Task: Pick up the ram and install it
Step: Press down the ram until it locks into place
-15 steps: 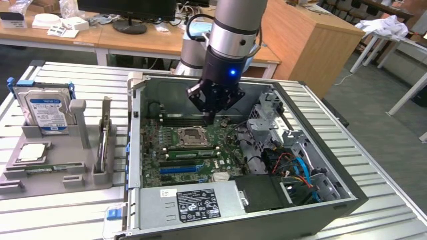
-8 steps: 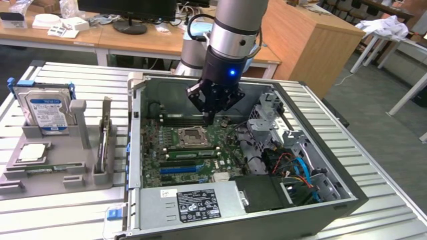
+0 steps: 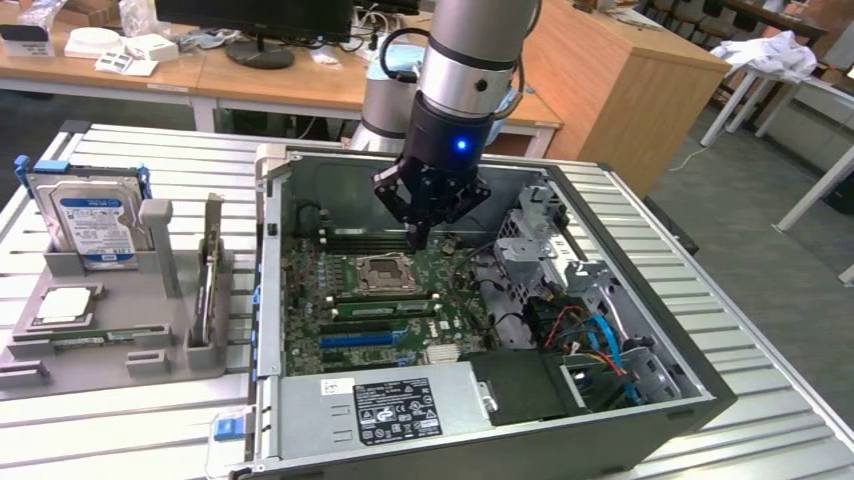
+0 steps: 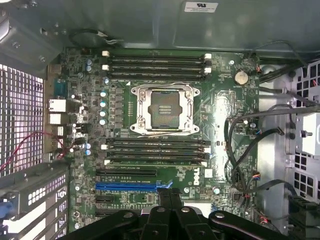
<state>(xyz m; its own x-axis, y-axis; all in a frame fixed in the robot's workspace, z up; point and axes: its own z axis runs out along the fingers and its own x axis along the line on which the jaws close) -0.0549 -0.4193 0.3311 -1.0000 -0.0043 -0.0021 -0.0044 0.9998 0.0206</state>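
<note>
- OK, gripper (image 3: pixel 418 240) hangs inside the open PC case (image 3: pixel 694 395), fingers shut tight with nothing between them, tips well above the mobo (image 4: pixel 220 115).
- Ram (image 3: pixel 380 307): I think it's the green stick sitting in the slot bank just beside the CPU socket (image 4: pixel 164 110); can't tell if it's fully seated.
- Risks, imo: shut tips, if lowered too far, could scrape the open socket or snag the black cables (image 4: pixel 240 150); a half-seated stick could tilt if pushed off-centre.
- Text: "DELL" on mobo; PSU label (image 3: pixel 396 410) and HDD (image 3: pixel 91 222) label not legible.
</note>
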